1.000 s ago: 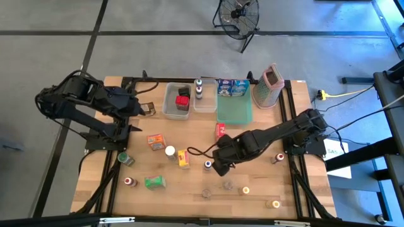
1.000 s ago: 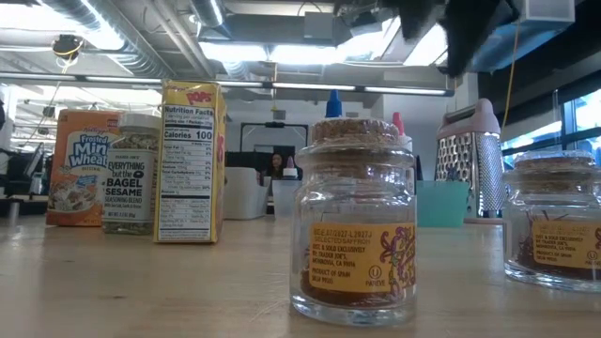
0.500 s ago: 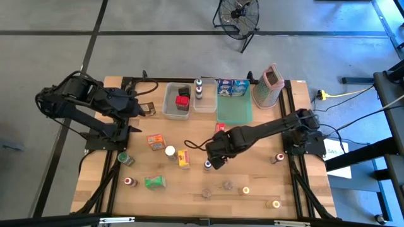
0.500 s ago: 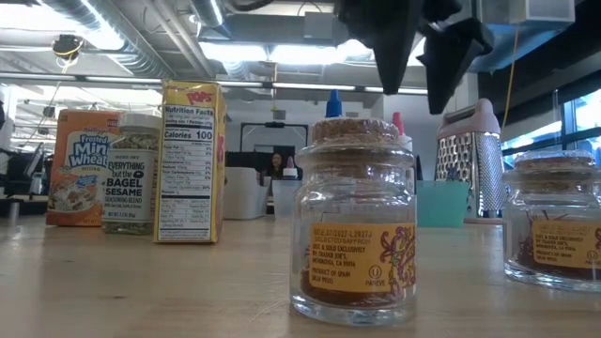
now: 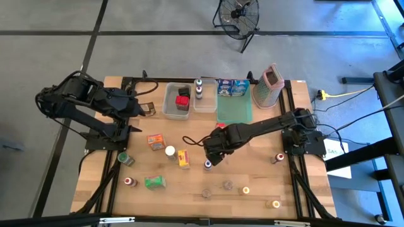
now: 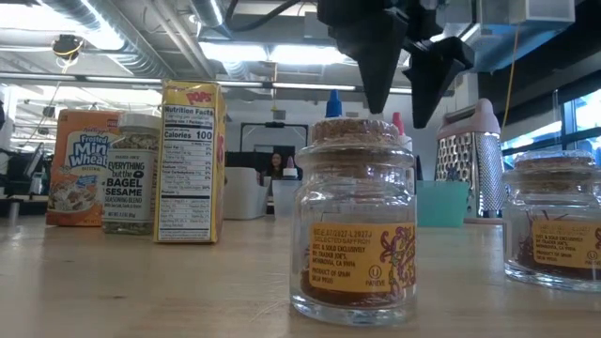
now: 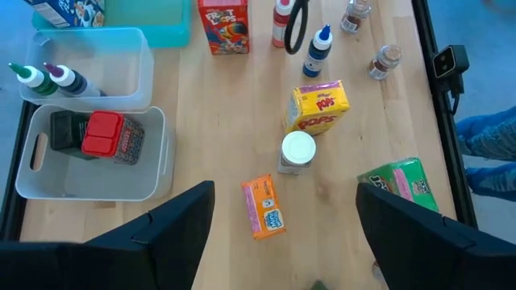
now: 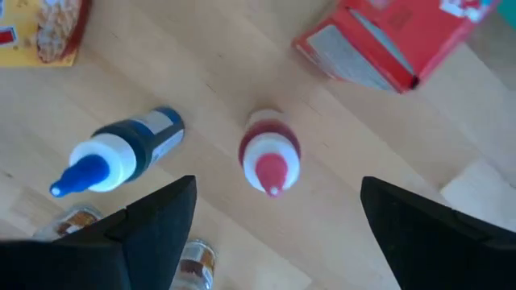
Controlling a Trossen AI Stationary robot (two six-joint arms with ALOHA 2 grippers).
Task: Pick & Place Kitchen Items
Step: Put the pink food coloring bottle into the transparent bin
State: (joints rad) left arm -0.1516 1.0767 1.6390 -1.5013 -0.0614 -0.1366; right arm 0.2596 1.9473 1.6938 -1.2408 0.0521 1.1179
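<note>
My right gripper (image 5: 212,155) points down at mid-table, open, over a small red-capped bottle (image 8: 270,161) that stands upright on the wood. Its fingers stand on either side of the bottle and above it, touching nothing. A blue-capped bottle (image 8: 121,157) stands beside it, and a red box (image 8: 395,40) lies just beyond. The low view shows the same gripper (image 6: 402,84) hanging behind a cork-topped jar (image 6: 357,225). My left gripper (image 5: 142,108) waits open, high over the table's far left.
An orange box (image 5: 155,140), a white-capped jar (image 5: 170,151), a yellow box (image 5: 183,158) and a green box (image 5: 154,182) lie left of the right gripper. Several small jars stand near the front edge (image 5: 226,185). Clear tubs (image 5: 177,101), a green tray (image 5: 234,108) and a grater (image 5: 269,85) line the far edge.
My right gripper has moved toward the table's left and far edges and sunk lower, from beside the blue-capped bottle to over the red-capped one. Its fingers have kept the same gap. In the low view they have come down into sight behind the cork-topped jar.
</note>
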